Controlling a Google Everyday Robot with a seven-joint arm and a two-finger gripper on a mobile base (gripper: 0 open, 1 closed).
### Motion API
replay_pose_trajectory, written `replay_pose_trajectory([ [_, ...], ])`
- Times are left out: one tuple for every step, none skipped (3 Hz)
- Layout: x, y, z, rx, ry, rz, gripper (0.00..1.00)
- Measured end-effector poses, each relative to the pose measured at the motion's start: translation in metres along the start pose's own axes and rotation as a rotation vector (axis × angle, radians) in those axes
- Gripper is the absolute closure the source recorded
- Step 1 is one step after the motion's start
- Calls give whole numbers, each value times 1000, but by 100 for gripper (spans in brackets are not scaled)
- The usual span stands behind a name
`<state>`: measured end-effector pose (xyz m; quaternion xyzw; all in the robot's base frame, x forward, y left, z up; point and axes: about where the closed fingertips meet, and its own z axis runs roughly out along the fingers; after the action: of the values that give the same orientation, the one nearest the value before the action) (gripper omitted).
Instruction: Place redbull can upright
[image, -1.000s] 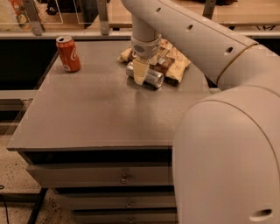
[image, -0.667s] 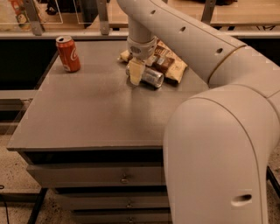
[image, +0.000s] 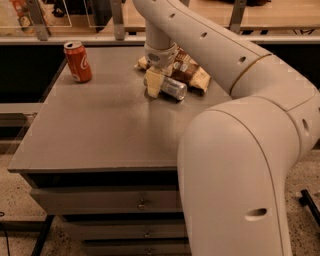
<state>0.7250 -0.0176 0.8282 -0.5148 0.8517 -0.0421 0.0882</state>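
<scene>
The redbull can (image: 174, 88) lies on its side on the grey table (image: 110, 130), near the back middle, its shiny end facing right and front. My gripper (image: 154, 83) hangs straight down from the arm and sits low at the can's left end, touching or nearly touching it. Its cream-coloured part covers that end of the can. The can rests on the table top.
A red cola can (image: 77, 61) stands upright at the back left corner. Brown and cream snack bags (image: 192, 74) lie right behind the redbull can. My arm's big white links (image: 240, 165) fill the right side. Drawers (image: 105, 200) sit under the table front.
My gripper has shifted a little to the left and stays low at the can's end. The can lies in about the same place. The cola can has not moved.
</scene>
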Motion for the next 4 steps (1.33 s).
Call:
replay_pose_trajectory([
  [-3,-1,1,-3,-6,-6,52],
  [-3,-1,0,-3,-6,-6,75],
  [-12,4,4,-26,52,-31,97],
  [-34,12,-14,-3,71,-85,100],
])
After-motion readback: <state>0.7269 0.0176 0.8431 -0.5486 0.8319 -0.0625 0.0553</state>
